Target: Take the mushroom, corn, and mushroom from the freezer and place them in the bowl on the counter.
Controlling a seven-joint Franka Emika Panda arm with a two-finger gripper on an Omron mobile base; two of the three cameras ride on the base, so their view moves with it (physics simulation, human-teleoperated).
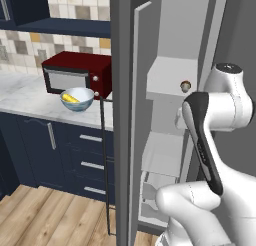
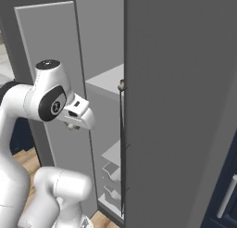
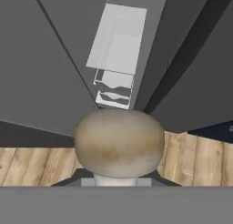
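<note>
A tan mushroom [image 3: 119, 143] sits close in front of the hand camera, and my gripper [image 2: 71, 125] is shut on it, pointing down in front of the open freezer [image 1: 172, 50]. Its fingertips are partly hidden behind the cap. Another mushroom [image 1: 185, 85] rests at the front edge of a pale freezer shelf, and the right base view shows this mushroom [image 2: 121, 85] beside the door edge. On the marbled counter [image 1: 30, 100], the blue-grey bowl [image 1: 86, 103] holds the yellow corn [image 1: 70, 98].
A dark red microwave [image 1: 75, 72] stands behind the bowl. The open freezer door [image 1: 122, 140] with its thin dark handle [image 1: 104, 160] stands between the counter and me. Freezer drawers [image 3: 113, 93] and wooden floor [image 3: 200, 159] lie below the hand.
</note>
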